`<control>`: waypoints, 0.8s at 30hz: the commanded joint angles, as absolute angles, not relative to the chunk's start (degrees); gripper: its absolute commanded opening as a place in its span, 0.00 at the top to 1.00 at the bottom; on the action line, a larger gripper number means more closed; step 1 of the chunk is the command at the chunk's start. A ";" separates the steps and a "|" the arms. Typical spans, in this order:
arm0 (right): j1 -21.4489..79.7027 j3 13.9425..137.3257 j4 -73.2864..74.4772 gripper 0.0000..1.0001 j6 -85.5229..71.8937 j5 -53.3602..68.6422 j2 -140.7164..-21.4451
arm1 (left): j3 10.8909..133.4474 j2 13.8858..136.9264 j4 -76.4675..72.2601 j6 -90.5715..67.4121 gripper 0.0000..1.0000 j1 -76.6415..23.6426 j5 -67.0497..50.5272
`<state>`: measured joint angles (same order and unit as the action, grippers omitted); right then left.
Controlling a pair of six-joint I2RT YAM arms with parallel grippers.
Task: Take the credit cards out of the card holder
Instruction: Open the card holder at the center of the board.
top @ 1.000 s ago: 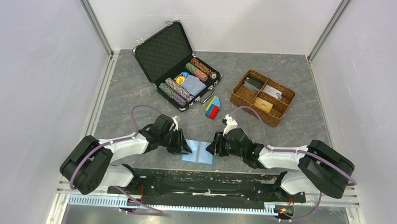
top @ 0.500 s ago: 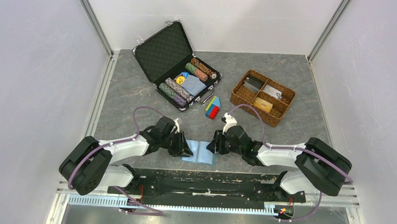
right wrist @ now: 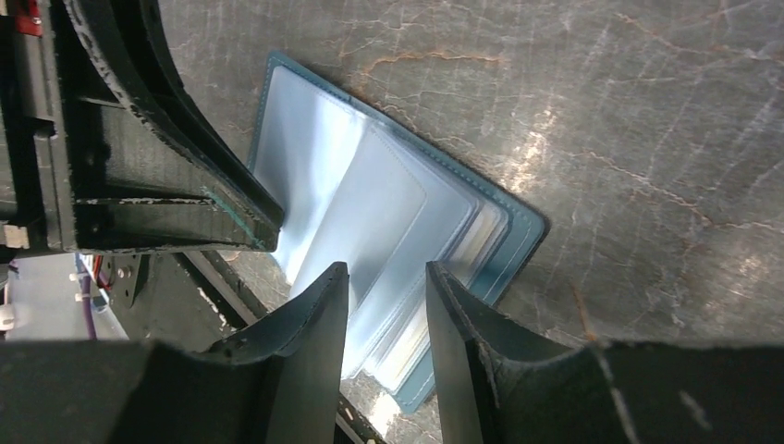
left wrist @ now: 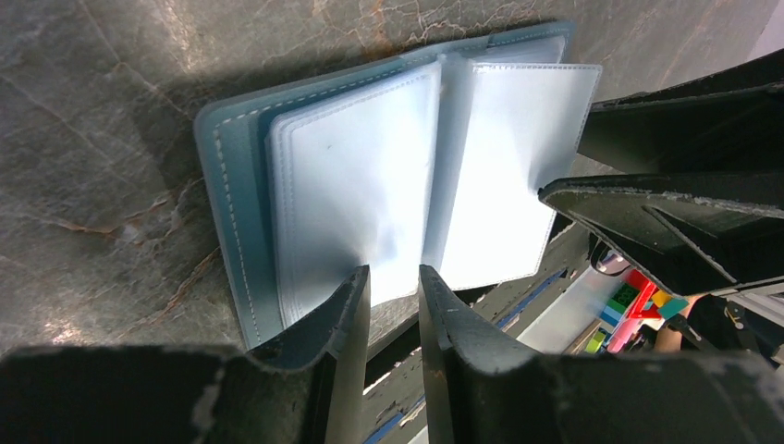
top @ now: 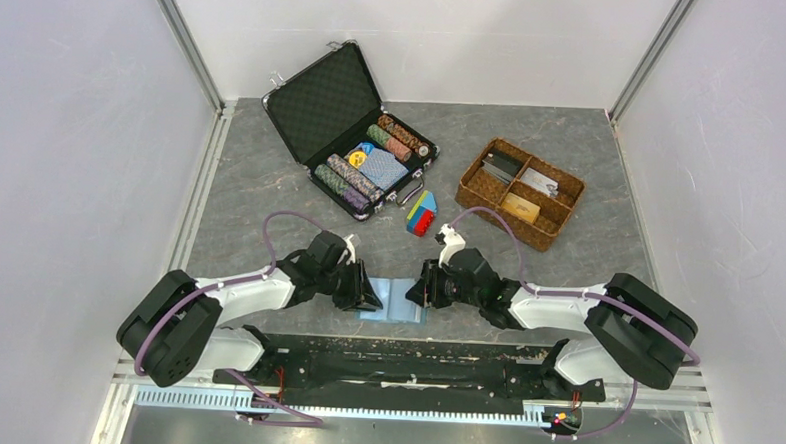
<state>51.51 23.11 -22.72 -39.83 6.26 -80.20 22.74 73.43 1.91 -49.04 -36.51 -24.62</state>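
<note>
The card holder, a light-blue wallet, lies open and flat near the table's front edge, its clear sleeve pages fanned out. My left gripper is low over its left half, jaws a narrow gap apart with nothing between them. My right gripper is over the right half, also slightly open and empty. A pale yellowish edge shows inside the right-hand sleeves; I cannot tell whether it is a card. An orange-yellow credit card and a greyish one lie in the wicker tray.
A brown wicker tray stands at the back right. An open black chip case with chips and a blue deck sits at the back centre, and a small coloured block toy lies beside it. The arms' black base rail runs just in front of the wallet.
Both grippers have barely moved over the wallet. The right jaws have narrowed slightly. The wallet has stayed put.
</note>
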 commanded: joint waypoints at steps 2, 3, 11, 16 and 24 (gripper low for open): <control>51.88 23.55 -29.09 0.61 -40.90 10.14 -79.75 | 22.07 72.44 1.23 -50.55 0.67 -36.83 -24.70; 51.94 23.51 -29.94 0.61 -41.20 10.63 -79.93 | 22.10 72.47 1.26 -50.54 0.67 -36.83 -24.71; 53.07 23.95 -33.14 0.60 -42.35 12.02 -81.31 | 22.24 72.01 1.25 -50.54 0.66 -36.91 -25.13; 54.02 24.99 -34.15 0.60 -42.43 12.25 -82.41 | 22.49 70.41 2.26 -50.58 0.66 -36.85 -24.93; 55.86 27.06 -35.02 0.55 -42.36 12.57 -84.45 | 26.95 64.24 11.31 -48.19 0.63 -36.74 -20.31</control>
<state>55.00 24.16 -31.66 -42.41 11.90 -83.61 23.16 67.59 7.01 -49.01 -36.51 -22.63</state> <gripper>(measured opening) 0.438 0.363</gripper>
